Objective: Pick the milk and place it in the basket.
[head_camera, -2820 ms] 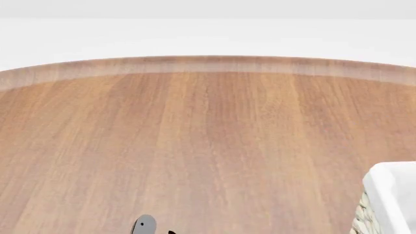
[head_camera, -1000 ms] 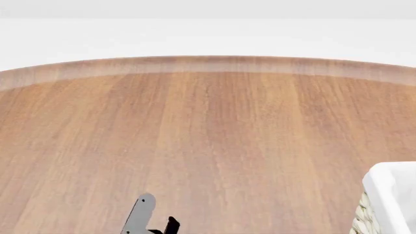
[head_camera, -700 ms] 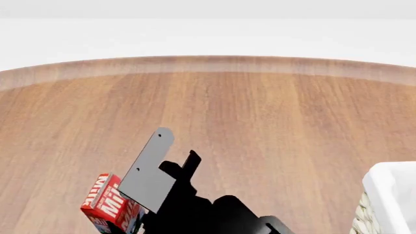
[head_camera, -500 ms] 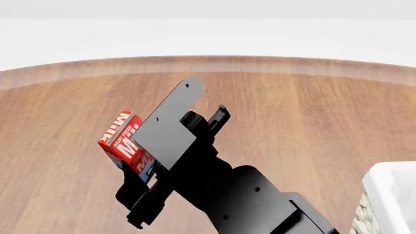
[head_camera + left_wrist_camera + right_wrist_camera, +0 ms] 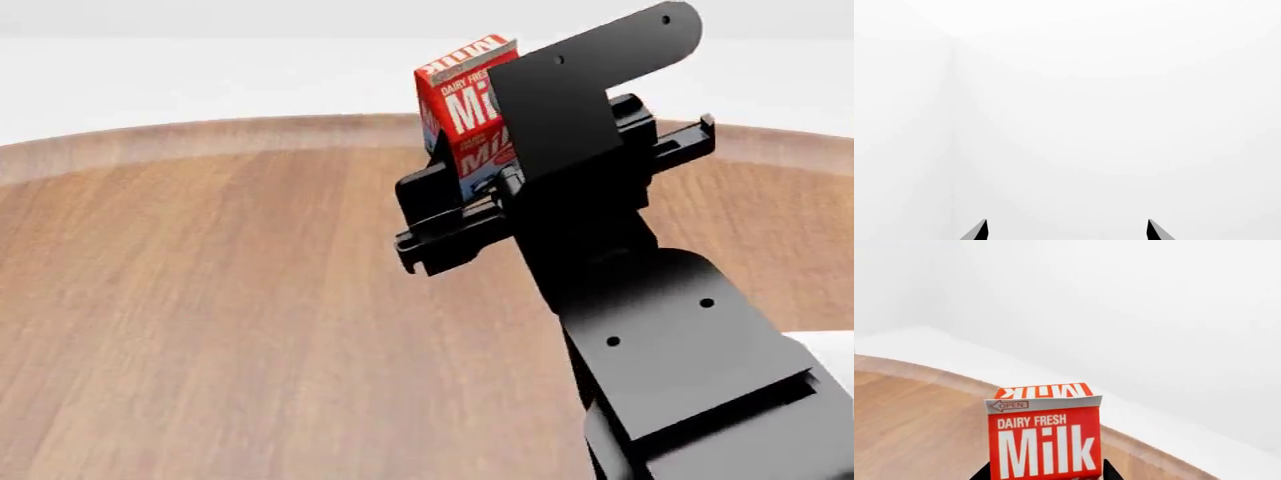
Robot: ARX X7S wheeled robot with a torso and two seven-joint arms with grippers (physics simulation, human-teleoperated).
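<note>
Right gripper (image 5: 497, 150), upper centre, clamps the milk (image 5: 463, 95) above the table (image 5: 214, 320); left gripper's (image 5: 1066, 231) fingers apart

The milk (image 5: 1044, 437) carton's red front reads "DAIRY FRESH" above large white "Milk"; its top fold carries an arrow marked "OPEN" and an inverted "Milk".

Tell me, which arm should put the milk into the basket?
The right: its tool already grips the milk above the table. The left tool holds nothing, facing blank white.
</note>
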